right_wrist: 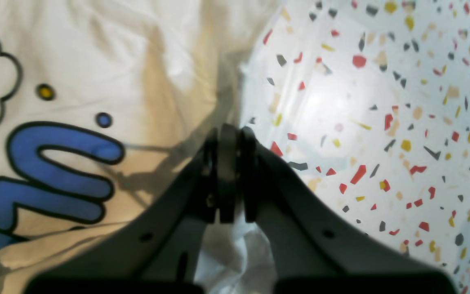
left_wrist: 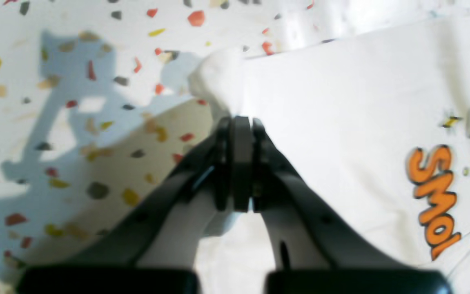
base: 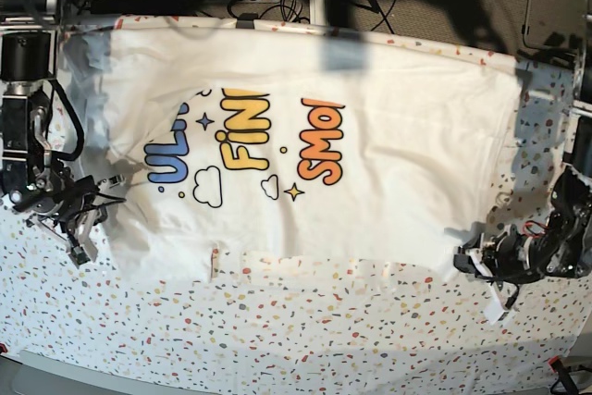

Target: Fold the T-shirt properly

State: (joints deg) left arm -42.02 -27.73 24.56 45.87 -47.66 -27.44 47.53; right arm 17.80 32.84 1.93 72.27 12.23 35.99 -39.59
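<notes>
Base view: the T-shirt (base: 370, 127) lies spread print-side up across the far half of the table (base: 305, 321), its white cotton wide and mostly flat, with soft wrinkles toward the edges. Reading left to right across the chest: rounded blue lettering, yellow lettering, then orange lettering, set among outlined clouds and small four-point stars. At the left edge of this view the right gripper (base: 85, 205) sits at the shirt's border, dark, with cables around it. At the right edge the left gripper (base: 481, 264) sits at the shirt's near corner, where the cloth is drawn into a point.

Right wrist view: the shirt (right_wrist: 96, 61) fills the left side, creased and shadowed, showing a black-outlined cloud and fat blue strokes. The right gripper (right_wrist: 228, 134) stands with its dark jaws pressed together on the shirt's rumpled edge. To the right lies the glossy tabletop (right_wrist: 382, 122), white with red, yellow and grey speckles.

Left wrist view: the speckled tabletop (left_wrist: 34, 122) carries the arm's blue-grey shadow. The left gripper (left_wrist: 241, 124) is clenched on a bunched fold of the shirt (left_wrist: 341, 102), which rises as a small white lump beyond the tips. Smooth cloth and orange letters lie to the right.
</notes>
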